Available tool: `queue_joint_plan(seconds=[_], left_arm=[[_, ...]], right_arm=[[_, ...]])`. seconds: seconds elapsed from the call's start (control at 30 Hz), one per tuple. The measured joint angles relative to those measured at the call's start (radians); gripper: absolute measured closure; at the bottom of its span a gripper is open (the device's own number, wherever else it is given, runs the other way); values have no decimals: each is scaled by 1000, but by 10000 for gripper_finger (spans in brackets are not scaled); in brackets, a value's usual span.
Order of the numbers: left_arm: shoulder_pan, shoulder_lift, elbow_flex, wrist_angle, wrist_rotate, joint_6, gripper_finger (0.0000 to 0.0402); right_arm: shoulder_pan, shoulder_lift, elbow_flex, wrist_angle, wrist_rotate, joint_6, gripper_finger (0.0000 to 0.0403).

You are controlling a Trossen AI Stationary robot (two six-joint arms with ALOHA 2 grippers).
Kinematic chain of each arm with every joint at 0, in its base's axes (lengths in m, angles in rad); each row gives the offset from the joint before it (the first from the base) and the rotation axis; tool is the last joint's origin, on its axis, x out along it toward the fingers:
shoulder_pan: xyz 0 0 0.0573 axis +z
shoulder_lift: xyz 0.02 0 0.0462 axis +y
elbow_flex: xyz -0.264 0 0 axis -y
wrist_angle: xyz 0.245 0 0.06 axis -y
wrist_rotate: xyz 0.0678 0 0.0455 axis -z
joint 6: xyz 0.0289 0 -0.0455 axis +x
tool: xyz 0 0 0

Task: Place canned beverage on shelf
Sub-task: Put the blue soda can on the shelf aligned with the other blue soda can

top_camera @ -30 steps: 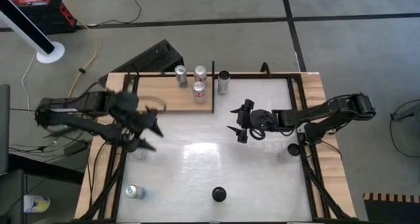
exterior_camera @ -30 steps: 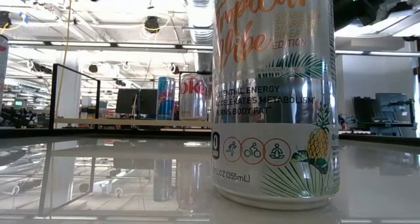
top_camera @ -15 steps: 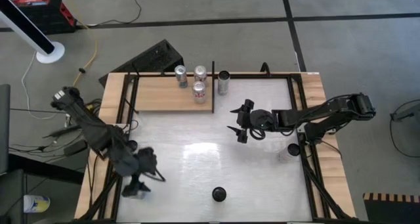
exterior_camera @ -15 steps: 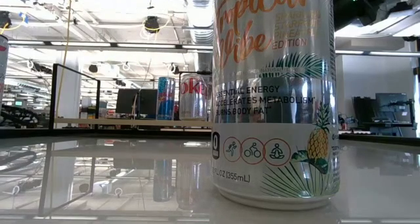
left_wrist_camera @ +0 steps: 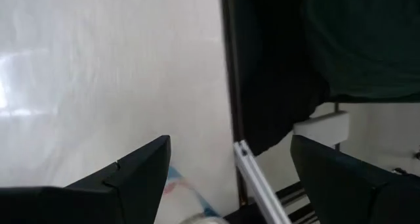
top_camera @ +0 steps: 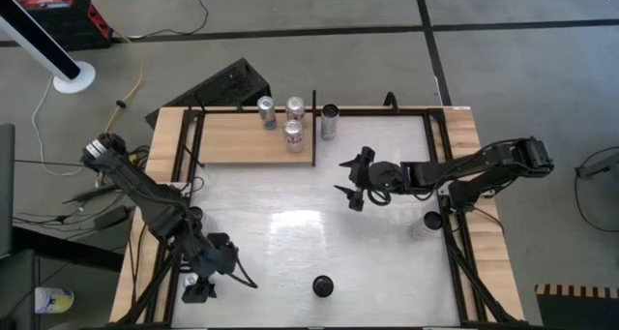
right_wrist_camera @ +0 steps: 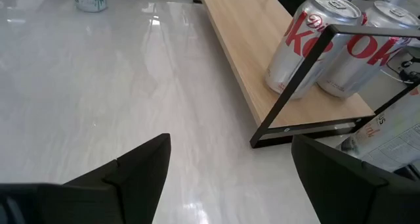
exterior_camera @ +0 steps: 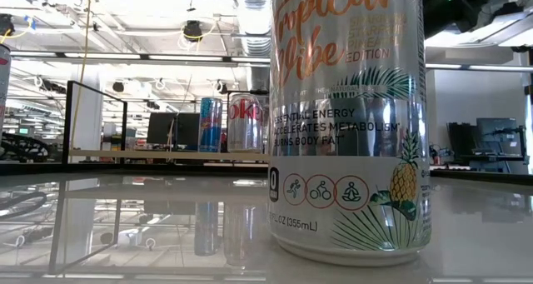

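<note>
The light wood shelf [top_camera: 242,138] lies at the table's far left and carries three cans [top_camera: 293,135]; the right wrist view shows two of them [right_wrist_camera: 308,43] behind its black bar. A silver can [left_wrist_camera: 197,215] stands in the near left corner. It shows between and just ahead of my open left gripper [top_camera: 218,282], which hides most of it in the high view. My right gripper [top_camera: 349,182] hovers open mid-table, right of the shelf, with nothing between its fingers [right_wrist_camera: 231,145].
One can [top_camera: 330,120] stands on the table right of the shelf. A pineapple-print can [top_camera: 323,286] stands near the front edge and fills the low view [exterior_camera: 350,126]. Another can [top_camera: 430,220] stands by the right frame. Black frame bars [left_wrist_camera: 230,66] edge the table.
My left gripper has swung from beside the shelf's near left corner toward the table's near left corner, sinking and rolling as it went. It now hangs over the silver can there and is still open. The can has not moved.
</note>
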Motion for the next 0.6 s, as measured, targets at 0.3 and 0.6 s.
queue_joint_plan(seconds=[0.3, 0.6], left_arm=[[-128, 0, 0, -192, -64, -50, 102], [-231, 0, 0, -217, -181, 7, 102]], right_arm=[[10, 0, 0, 13, 5, 117, 63], [48, 0, 0, 67, 81, 112, 63]])
